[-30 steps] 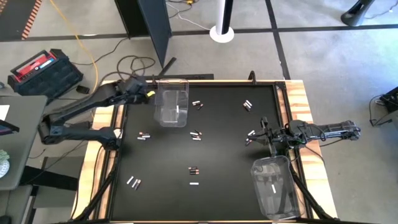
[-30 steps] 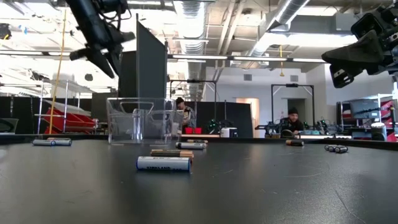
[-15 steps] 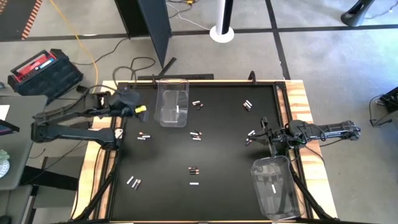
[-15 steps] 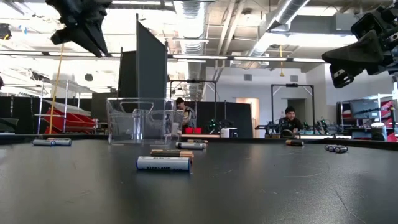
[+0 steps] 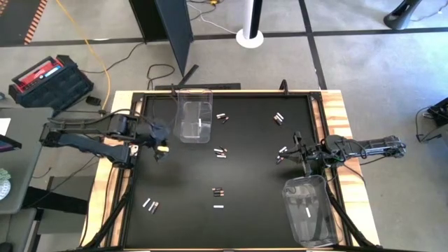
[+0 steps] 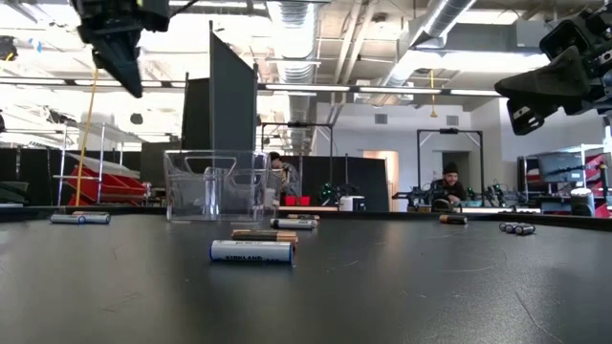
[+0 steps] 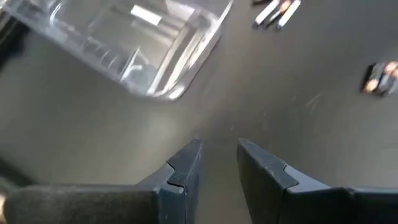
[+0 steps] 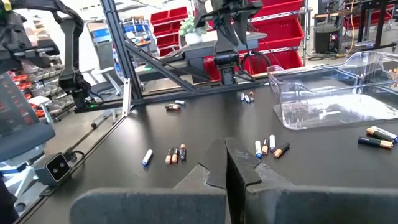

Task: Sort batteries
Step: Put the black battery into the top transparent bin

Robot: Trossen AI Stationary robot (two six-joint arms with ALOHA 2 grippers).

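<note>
Batteries lie scattered in small groups on the black table, among them a group of three near the left edge, a group [image 5: 220, 151] in the middle and one white cell [image 6: 251, 251] close to the low camera. One white label [image 5: 201, 124] lies in the far clear bin [image 5: 194, 115], another [image 5: 306, 210] in the near right bin [image 5: 308, 210]. My left gripper [image 5: 162, 145] hovers above the table just beyond the left group, pointing steeply down, open and empty [image 7: 217, 152]. My right gripper [image 5: 297, 145] waits at the right side, level and shut [image 8: 225, 163].
Wooden rails [image 5: 334, 105] frame the table. More battery groups lie at the far middle [image 5: 222, 117], far right [image 5: 278, 118], right [image 5: 282, 150], near middle [image 5: 218, 190] and near left [image 5: 150, 205]. Bare black mat [image 5: 182, 178] spreads between the groups.
My left gripper has swung from beside the far bin's left wall toward the table's near edge, along the left side, rolling at the wrist as it went. It stays open and empty. The batteries and bins have kept their places.
</note>
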